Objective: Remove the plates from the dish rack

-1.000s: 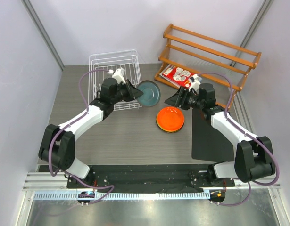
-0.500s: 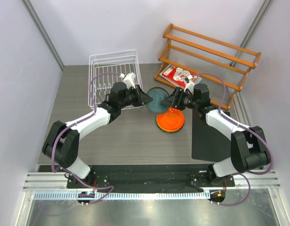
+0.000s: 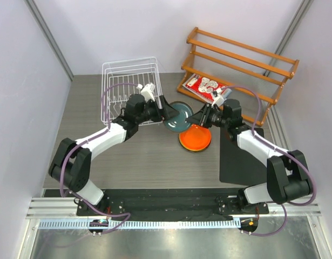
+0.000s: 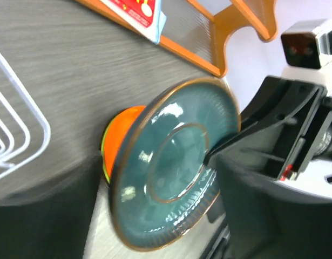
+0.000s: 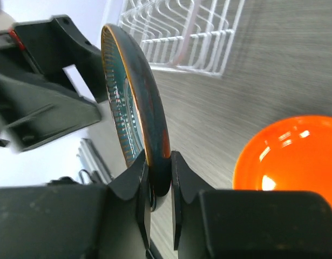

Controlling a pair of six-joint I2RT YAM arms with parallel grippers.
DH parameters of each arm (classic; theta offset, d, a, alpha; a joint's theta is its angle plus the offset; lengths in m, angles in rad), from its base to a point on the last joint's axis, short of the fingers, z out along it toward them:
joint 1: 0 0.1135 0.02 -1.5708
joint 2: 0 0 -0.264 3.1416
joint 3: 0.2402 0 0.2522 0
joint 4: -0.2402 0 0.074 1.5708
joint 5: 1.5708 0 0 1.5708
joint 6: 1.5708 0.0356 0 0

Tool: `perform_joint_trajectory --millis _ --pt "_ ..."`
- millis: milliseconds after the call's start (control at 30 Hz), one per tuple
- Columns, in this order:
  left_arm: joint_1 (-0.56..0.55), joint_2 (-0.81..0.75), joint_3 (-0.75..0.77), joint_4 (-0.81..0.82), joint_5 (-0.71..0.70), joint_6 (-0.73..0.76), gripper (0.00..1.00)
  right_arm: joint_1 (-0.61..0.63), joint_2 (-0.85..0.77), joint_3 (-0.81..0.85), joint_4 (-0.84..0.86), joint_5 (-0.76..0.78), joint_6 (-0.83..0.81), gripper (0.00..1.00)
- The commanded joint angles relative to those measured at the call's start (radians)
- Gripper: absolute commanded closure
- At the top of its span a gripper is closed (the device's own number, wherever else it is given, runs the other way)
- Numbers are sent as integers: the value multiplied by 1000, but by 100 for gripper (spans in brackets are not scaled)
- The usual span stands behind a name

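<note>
A dark teal plate [image 3: 176, 117] hangs on edge above the table between both arms. My right gripper [image 5: 159, 178] is shut on its lower rim, and the plate [image 5: 134, 102] stands upright between the pads. My left gripper [image 3: 164, 110] is open, its fingers spread wide on either side of the plate [image 4: 171, 189]. Just to the right, an orange plate [image 3: 195, 138] lies flat on a lime green one [image 4: 104, 157]. The white wire dish rack [image 3: 130, 89] stands at the back left, behind my left arm.
An orange wooden slatted shelf [image 3: 238, 62] stands at the back right with a red-and-white pack [image 3: 205, 86] on its lowest level. A black mat [image 3: 244, 156] lies on the table under my right arm. Grey walls close in on both sides.
My left gripper carried the teal plate right, away from the rack. My right gripper came in and shut on its rim. My left gripper then opened.
</note>
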Motion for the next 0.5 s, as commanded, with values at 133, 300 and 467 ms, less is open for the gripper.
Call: perform_joint_trajectory --millis 133,300,467 --pt "-18 -96 40 -113 -250 179 0 -34 -157 2 -198 237 -114 99" --pt "-18 -178 14 -190 -448 283 0 -100 -133 28 -396 322 -157 99" --pt "-18 -217 -18 -242 -611 345 0 -131 -96 17 -436 296 -194 99"
